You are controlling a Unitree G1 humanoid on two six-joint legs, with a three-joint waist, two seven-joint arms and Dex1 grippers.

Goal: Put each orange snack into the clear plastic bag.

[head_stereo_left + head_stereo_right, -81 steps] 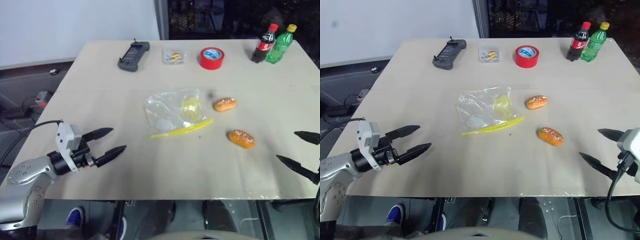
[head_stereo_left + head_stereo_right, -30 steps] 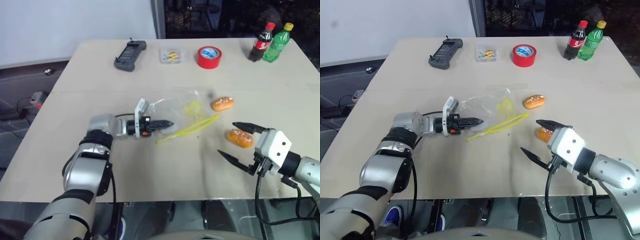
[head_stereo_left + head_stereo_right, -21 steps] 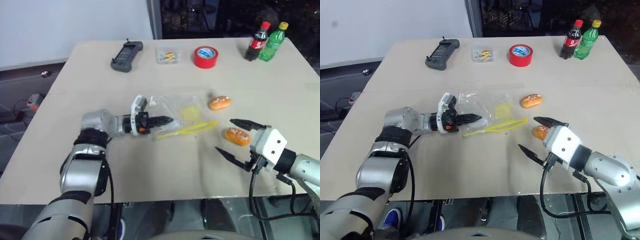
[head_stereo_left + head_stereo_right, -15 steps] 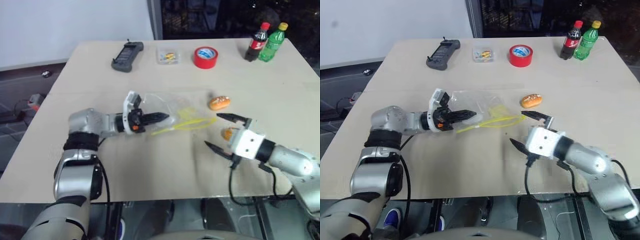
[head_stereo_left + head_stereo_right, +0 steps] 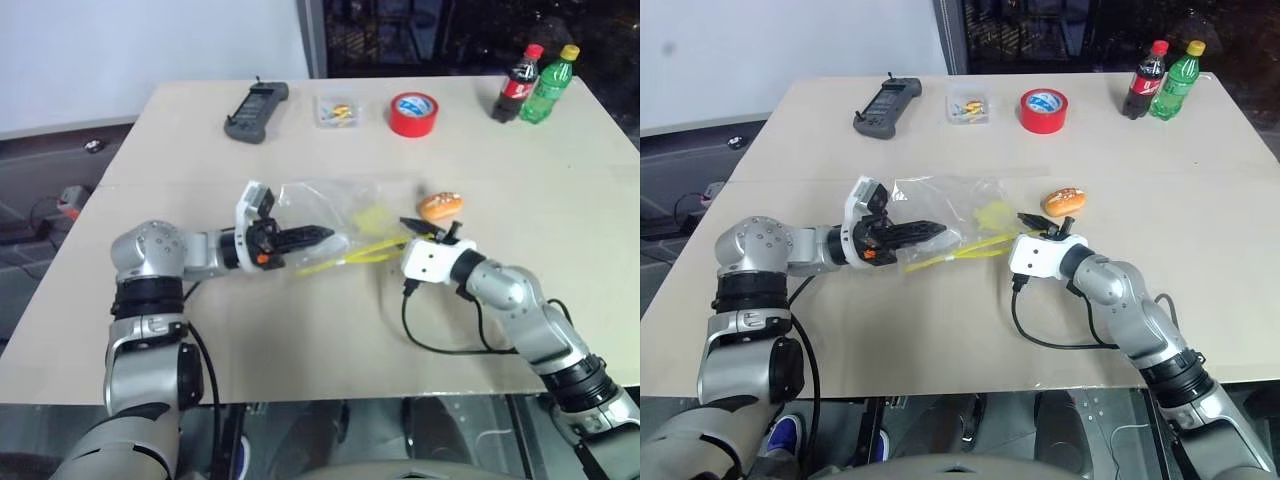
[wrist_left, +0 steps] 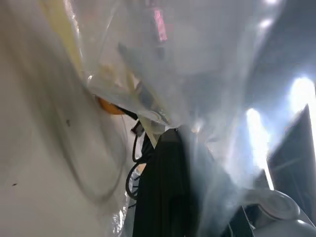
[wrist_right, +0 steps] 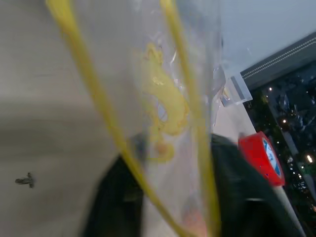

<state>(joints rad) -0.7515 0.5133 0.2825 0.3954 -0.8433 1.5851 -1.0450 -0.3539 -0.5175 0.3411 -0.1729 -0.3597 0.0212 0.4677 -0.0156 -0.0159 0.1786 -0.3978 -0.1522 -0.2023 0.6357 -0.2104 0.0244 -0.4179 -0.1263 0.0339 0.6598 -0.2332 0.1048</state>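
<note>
We see a beige table before a pale wall and a dark window.

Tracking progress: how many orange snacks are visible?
1 plainly: orange snack on the table, just beyond the right pincer. The other may be hidden at that pincer.

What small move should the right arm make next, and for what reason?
Probably close the right gripper on the bag's yellow seal strips. The left gripper, shut, holds the clear plastic bag up, and one orange snack is seemingly hidden under the right gripper. The other orange snack lies on the table.
</note>
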